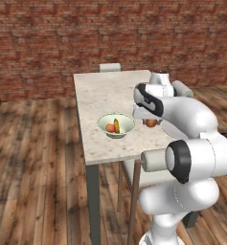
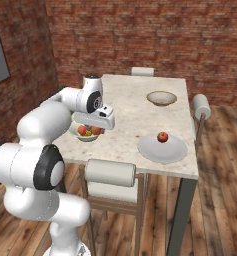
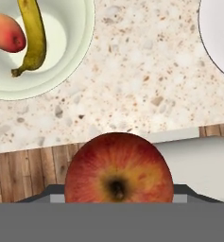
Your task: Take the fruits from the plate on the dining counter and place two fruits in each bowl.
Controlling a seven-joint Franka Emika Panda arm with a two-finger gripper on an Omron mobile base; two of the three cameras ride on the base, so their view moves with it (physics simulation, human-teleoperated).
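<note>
Claw (image 3: 117,198) clamped on a red apple (image 3: 118,168), up over the near edge of the tabletop (image 2: 135,112). Banana (image 3: 32,35) and a peach-colored fruit (image 3: 7,32) lying in the pale green bowl (image 1: 116,125) close by. One more apple (image 2: 162,136) on the plate (image 2: 162,150). Tan bowl (image 2: 161,98) near the far edge.

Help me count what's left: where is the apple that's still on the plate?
In the right base view, the apple sits on the plate, near its far edge, at the dining counter's right front corner.
</note>
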